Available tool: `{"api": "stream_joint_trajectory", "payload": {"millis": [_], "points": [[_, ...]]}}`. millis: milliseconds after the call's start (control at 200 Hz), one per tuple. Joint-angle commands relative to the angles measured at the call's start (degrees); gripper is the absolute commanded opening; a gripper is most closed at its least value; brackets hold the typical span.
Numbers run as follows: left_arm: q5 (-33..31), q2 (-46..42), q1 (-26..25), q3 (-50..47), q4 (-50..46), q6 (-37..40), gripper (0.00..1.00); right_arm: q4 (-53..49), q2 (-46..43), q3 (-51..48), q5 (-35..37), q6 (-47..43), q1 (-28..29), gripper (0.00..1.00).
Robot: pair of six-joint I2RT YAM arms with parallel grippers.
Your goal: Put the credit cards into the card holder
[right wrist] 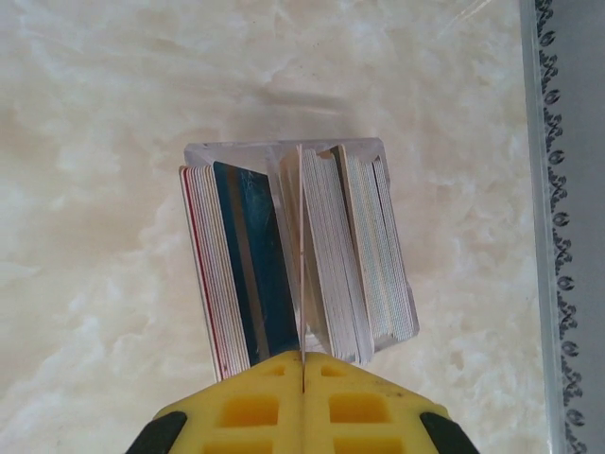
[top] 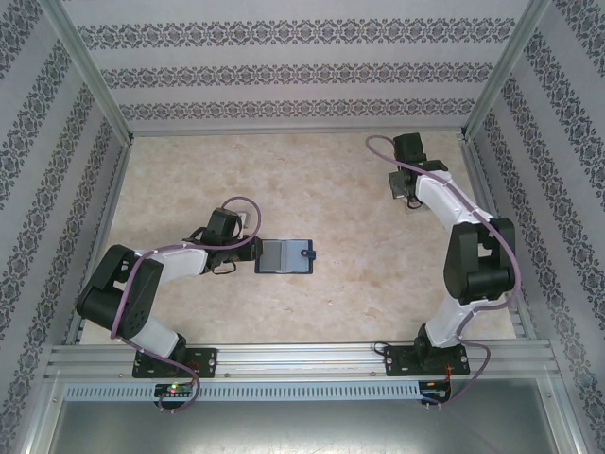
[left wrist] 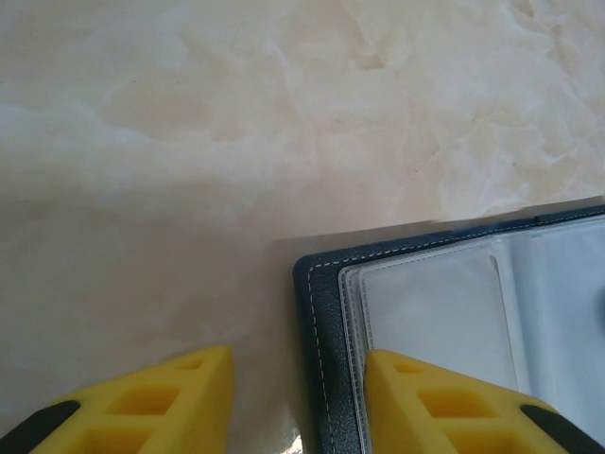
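The card holder (top: 284,255) lies open on the table, navy with clear sleeves inside (left wrist: 435,303) and white stitching along its border (left wrist: 321,322). My left gripper (top: 248,253) (left wrist: 298,364) is open at its left edge: one finger (left wrist: 180,397) is over bare table, the other (left wrist: 444,407) is over the sleeves. At the back right, my right gripper (top: 408,196) (right wrist: 302,355) is shut on one thin credit card (right wrist: 301,255), seen edge-on. This card is being lifted from among several other credit cards (right wrist: 359,255), red-edged, blue (right wrist: 248,255) and whitish.
The other cards stand packed in a clear plastic case (right wrist: 284,153) on the marble-patterned table (top: 340,189). A metal rail (right wrist: 558,189) and patterned wall run close on the case's right. Patterned walls (top: 284,76) enclose the table on three sides.
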Motion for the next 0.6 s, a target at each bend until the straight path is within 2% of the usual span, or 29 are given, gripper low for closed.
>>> {"api": "stream_joint_trajectory", "payload": {"millis": [0, 105, 295, 455, 595], "points": [[-0.23, 0.0, -0.65, 1.11, -1.43, 1.11, 0.42, -5.36, -3.0, 2.07, -4.68, 6.03, -0.29, 0.0], [0.46, 0.56, -0.66, 1.87, -1.87, 1.11, 0.42, -9.02, -5.88, 2.73, -5.3, 12.83, 0.74, 0.0], [1.65, -0.02, -0.66, 2.56, -3.19, 2.58, 0.42, -10.26, -13.51, -0.35, -15.82, 22.65, 3.95, 0.0], [3.4, -2.77, -0.64, 2.69, -5.46, 2.5, 0.42, -1.85, -20.84, -9.78, -34.22, 29.18, 5.36, 0.0], [5.64, -4.57, -0.6, 2.0, -5.99, -0.03, 0.43, 7.1, -23.35, -18.78, -53.78, 29.66, 6.91, 0.0]]}}
